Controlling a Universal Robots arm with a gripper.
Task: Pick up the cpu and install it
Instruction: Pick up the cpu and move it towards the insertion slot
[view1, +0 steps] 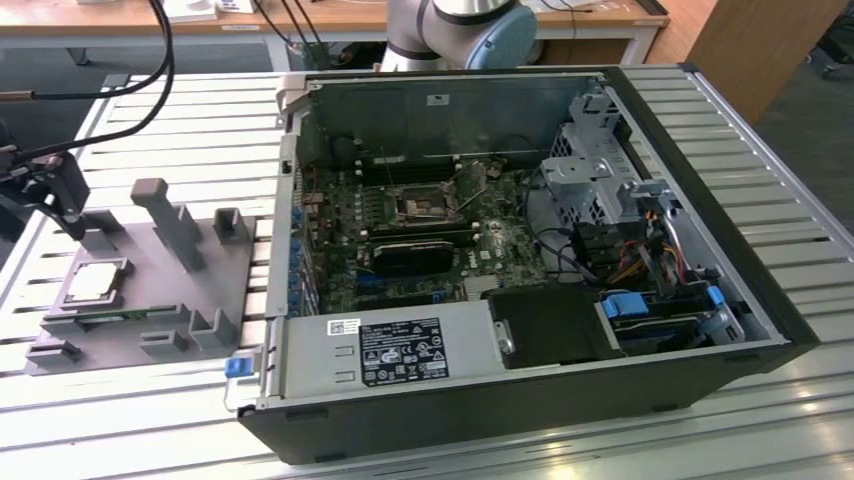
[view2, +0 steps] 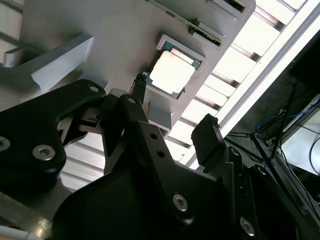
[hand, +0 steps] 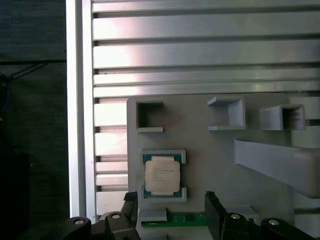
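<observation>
A: Hovering over the gray holder (view1: 220, 290) at the lower left of the exterior view, with the gripper (view1: 70, 228) empty. In the first wrist view, fingers (hand: 212, 212) spread wide, gripping nothing.

B: And the cpu (view1: 96, 283)?

A: Lying flat in a square recess of that holder, silvery face up, at the lower left of the exterior frame. Well apart from the open computer case (view1: 534, 410) at centre and right. Untouched, not yet lifted.

B: Relative to the fingers?

A: In the first wrist view, just ahead of the fingertips and roughly on the line midway between them, touching neither. Spread visibly wider than the chip, so clearance on both sides.

B: Doing this step well, then?

A: Probably like this: centre over the chip before descending, and come down square, not tilted. Close on the two edges left free by the recess's raised lips, which look to be the two edges facing the fingers. Grip gently, on the rim only. Mind the green strip of circuit board (hand: 186, 218) just beside the recess, near the fingertips. Lift level, without dragging against the lips.
</observation>
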